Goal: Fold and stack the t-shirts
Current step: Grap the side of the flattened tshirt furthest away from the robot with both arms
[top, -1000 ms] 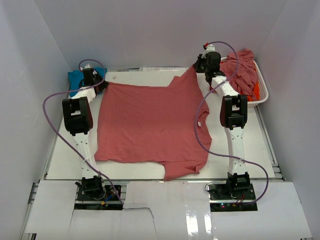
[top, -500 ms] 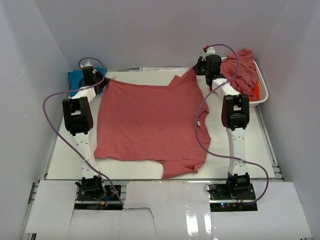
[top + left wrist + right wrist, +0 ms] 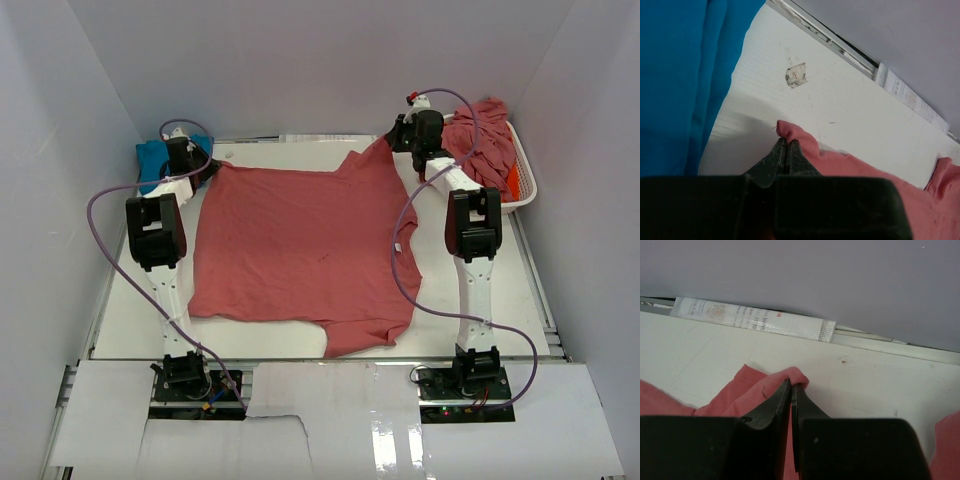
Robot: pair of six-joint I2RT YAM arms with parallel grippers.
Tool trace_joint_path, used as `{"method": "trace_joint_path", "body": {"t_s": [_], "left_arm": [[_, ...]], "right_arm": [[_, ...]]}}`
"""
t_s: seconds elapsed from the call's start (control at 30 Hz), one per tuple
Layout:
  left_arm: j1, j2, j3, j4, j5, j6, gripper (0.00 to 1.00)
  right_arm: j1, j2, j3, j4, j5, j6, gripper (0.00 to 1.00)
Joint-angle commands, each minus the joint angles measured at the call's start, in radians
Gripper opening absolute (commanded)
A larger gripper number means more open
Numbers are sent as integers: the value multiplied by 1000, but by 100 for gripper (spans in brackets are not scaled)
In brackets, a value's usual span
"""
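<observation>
Since a second ago the spread red shirt (image 3: 300, 245) has hardly moved, and the right wrist sits slightly nearer the near edge. White table (image 3: 500, 290) inside pale grey walls (image 3: 300, 60). A printed label strip (image 3: 755, 320) lies along the far edge, and there is a small torn sticker patch (image 3: 796, 75) on the surface.

The left arm reaches up the left side. The left gripper (image 3: 786, 145) is low at the shirt's far left corner, jaws pinched closed on the fabric edge. The right arm is stretched to the far right. The right gripper (image 3: 791, 386) is clamped on the shirt's far right corner.

The shirt lies flat across the table middle, one sleeve at the near edge. Turquoise shirt (image 3: 152, 158) is bunched at far left, just beside the left gripper. White basket (image 3: 527, 190) at far right holds a heap of red shirts (image 3: 485, 140), with the orange shirt (image 3: 513, 182) showing beneath.
</observation>
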Motion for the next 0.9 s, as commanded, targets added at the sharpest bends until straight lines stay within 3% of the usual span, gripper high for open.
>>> {"method": "trace_joint_path", "body": {"t_s": [0.0,0.2,0.5,0.87], "left_arm": [[-4,-15,-11,20,9,20,0],[-7,-35,-42,-3,-18,27,0],[-9,-72,-62,-3,-29,33,0],[-9,-124,-111,-1,-72,49,0]], "right_arm": [[3,-102,-34,48,-35,-1,8],[3,-175,-144,59,-64,5,8],[3,-240,-149,4,-95,-29,8],[-10,-332,-270,33,-78,-35,8]]}}
